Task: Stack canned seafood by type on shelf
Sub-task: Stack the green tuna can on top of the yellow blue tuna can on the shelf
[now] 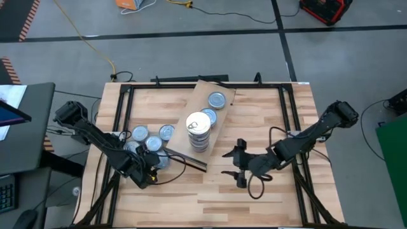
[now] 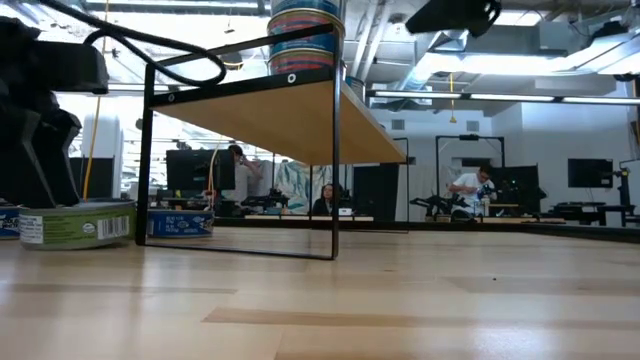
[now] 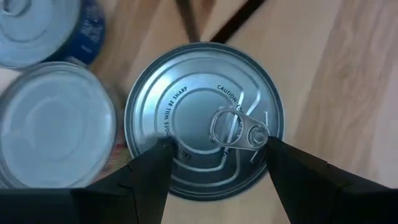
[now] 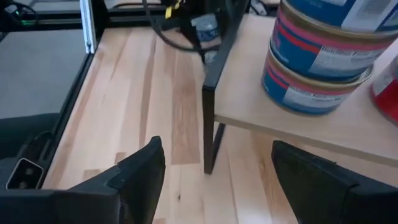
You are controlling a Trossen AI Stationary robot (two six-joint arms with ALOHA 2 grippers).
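I see the shelf [image 1: 194, 105] sitting diagonally mid-table, raised on thin dark legs. On it: a stack of cans [image 1: 198, 130] near the front end, topped by a pale pull-tab lid, with blue-and-red labelled tins under it in the right wrist view [image 4: 317, 78]. Two single silver-topped cans sit farther back on the board, one at [image 1: 217, 100], one at [image 1: 208, 117], just beside the stack.

Loose cans [image 1: 147, 137] are clustered on the table to the left of the shelf, touching or nearly touching each other. In the low view one green-labelled tin [image 2: 75, 222] stands on the wood there.

Left gripper [image 1: 150, 170] is down at the near edge of that cluster. In its wrist view I see the fingers [image 3: 140, 177] spread wide, straddling a silver pull-tab can [image 3: 205, 118]; both tips overlap the rim edge. I can't tell if they're actually pressing it. Can is still flat on the table, neighbours just beside it.

Right gripper [image 1: 232, 166] is right of the shelf, near its front end, high over bare table. Jaws apart, nothing between them.
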